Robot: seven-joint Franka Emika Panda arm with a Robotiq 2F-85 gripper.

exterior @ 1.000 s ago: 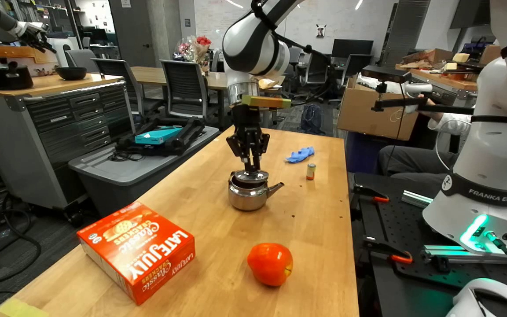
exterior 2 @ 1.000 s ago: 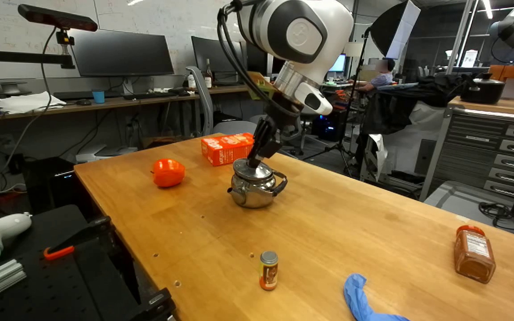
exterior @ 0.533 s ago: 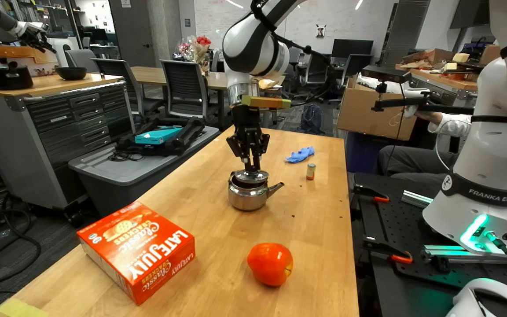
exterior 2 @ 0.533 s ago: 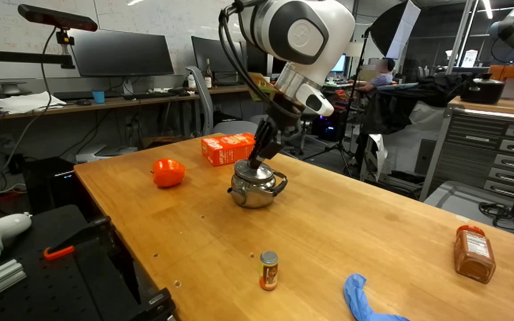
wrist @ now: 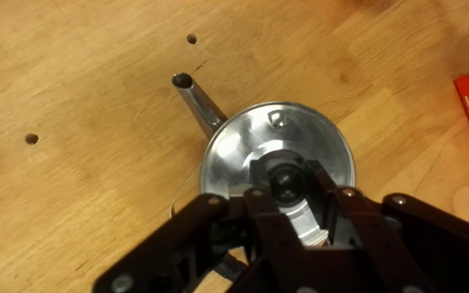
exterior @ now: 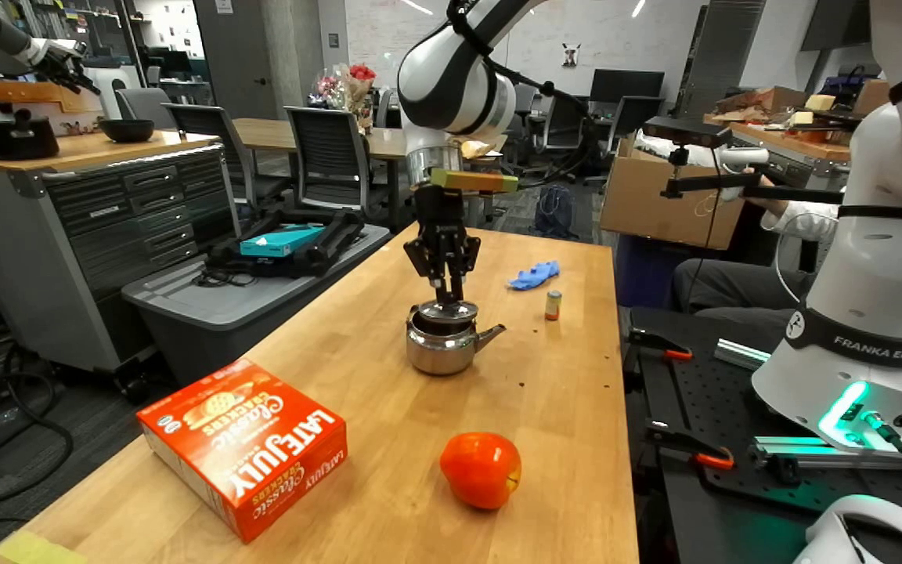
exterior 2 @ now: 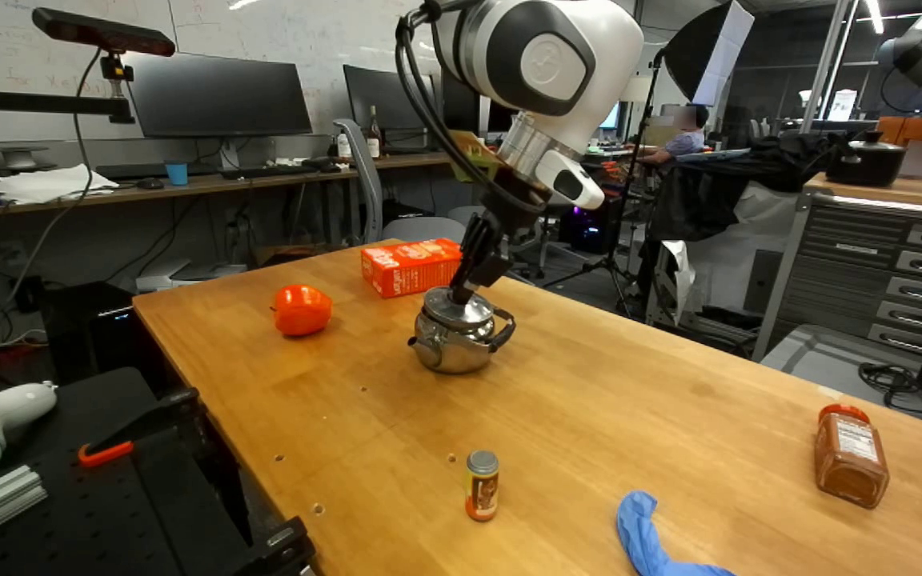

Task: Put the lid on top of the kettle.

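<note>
Lid, round, silvery metal: black knob held in gripper, fingers narrow about it. Location: over kettle, itself upright on wooden table; dark mouth shows past lid edge, so lid probably unseated. Contact between them: cannot be told. Hazards: letting go off-centre, lid likely tips or slides off; pressing down while misaligned, kettle may skid or tilt; rounded knob may let lid swivel.

Wht/gry arm, blk cbl; blk gripper w/ silver screws.
</note>
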